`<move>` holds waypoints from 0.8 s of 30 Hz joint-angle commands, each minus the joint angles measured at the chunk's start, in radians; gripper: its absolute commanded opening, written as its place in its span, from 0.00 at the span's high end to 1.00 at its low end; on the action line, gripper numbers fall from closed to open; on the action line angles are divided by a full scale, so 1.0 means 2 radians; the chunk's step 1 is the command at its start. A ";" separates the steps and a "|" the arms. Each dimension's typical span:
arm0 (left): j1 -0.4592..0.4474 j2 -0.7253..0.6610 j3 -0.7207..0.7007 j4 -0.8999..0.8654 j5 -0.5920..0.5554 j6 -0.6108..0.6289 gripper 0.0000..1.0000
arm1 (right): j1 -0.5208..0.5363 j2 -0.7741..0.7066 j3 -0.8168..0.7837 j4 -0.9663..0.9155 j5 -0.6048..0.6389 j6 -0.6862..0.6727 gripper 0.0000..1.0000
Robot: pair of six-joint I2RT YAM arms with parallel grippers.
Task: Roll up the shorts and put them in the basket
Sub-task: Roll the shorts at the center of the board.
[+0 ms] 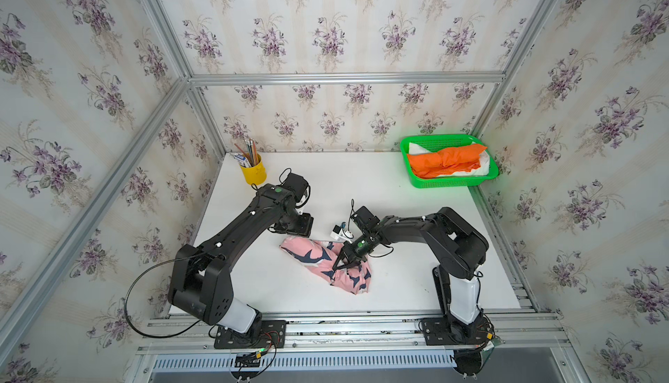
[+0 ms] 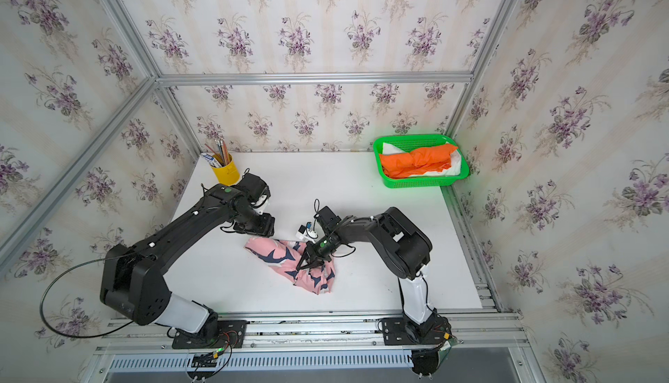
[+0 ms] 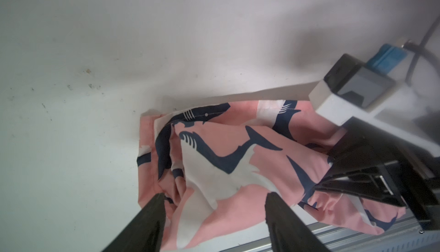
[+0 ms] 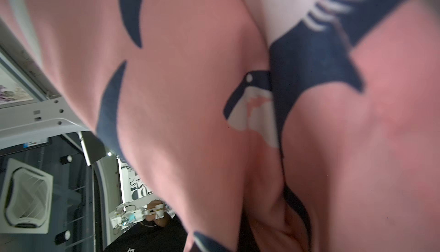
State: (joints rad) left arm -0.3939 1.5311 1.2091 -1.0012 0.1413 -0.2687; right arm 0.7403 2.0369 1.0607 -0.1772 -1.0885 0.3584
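The pink shark-print shorts (image 1: 311, 251) (image 2: 275, 251) lie bunched in a loose roll in the middle of the white table. My right gripper (image 1: 342, 265) (image 2: 306, 265) is shut on a fold near their right end. In the right wrist view the pink cloth (image 4: 190, 96) fills most of the frame and hides the fingers. My left gripper (image 3: 214, 200) hangs open over the shorts' (image 3: 226, 167) left end, its fingers wide apart with cloth lying between them. In both top views its wrist hides its jaws. The orange shorts (image 1: 445, 160) (image 2: 416, 160) lie rolled on the white shorts (image 1: 481, 167) in the basket.
The green basket (image 1: 434, 139) (image 2: 409, 139) stands at the back right corner. A yellow cup of pencils (image 1: 253, 173) stands at the back left, just behind my left arm. Metal rails (image 1: 344, 321) run along the table's front edge. Wallpapered walls close in three sides.
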 commanded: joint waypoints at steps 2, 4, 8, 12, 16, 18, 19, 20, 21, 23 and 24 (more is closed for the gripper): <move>0.000 0.027 -0.018 0.014 0.007 -0.015 0.25 | -0.008 0.010 0.004 -0.019 0.033 -0.026 0.75; 0.000 0.043 -0.034 0.034 0.027 -0.019 0.28 | -0.008 -0.010 0.001 -0.026 0.051 -0.030 0.70; 0.000 0.074 -0.055 0.064 -0.004 -0.024 0.69 | -0.008 -0.082 -0.017 -0.054 0.114 -0.029 0.57; 0.004 0.117 -0.046 0.071 -0.029 -0.017 0.87 | -0.009 -0.159 -0.053 -0.083 0.165 -0.032 0.52; 0.005 0.155 -0.029 0.069 -0.043 -0.007 0.89 | -0.019 -0.193 -0.094 -0.078 0.188 -0.031 0.79; 0.005 0.173 -0.020 0.064 -0.052 -0.002 0.89 | -0.027 -0.186 -0.108 -0.068 0.203 -0.030 0.98; 0.004 0.181 -0.017 0.062 -0.056 0.000 0.88 | -0.032 -0.179 -0.116 -0.061 0.214 -0.029 1.00; 0.005 0.185 -0.014 0.062 -0.059 0.002 0.86 | -0.036 -0.170 -0.124 -0.052 0.227 -0.027 1.00; 0.005 0.189 -0.012 0.062 -0.061 0.005 0.85 | -0.036 -0.161 -0.130 -0.049 0.236 -0.027 1.00; 0.004 0.192 -0.007 0.062 -0.064 0.009 0.84 | -0.036 -0.152 -0.136 -0.050 0.268 -0.025 1.00; 0.004 0.191 -0.007 0.064 -0.061 0.012 0.83 | -0.036 -0.157 -0.136 -0.055 0.286 -0.024 1.00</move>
State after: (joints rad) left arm -0.3866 1.8908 1.2037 -0.9607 0.1078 -0.2684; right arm 0.6727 1.7222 0.7998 -0.2020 -0.6765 0.3122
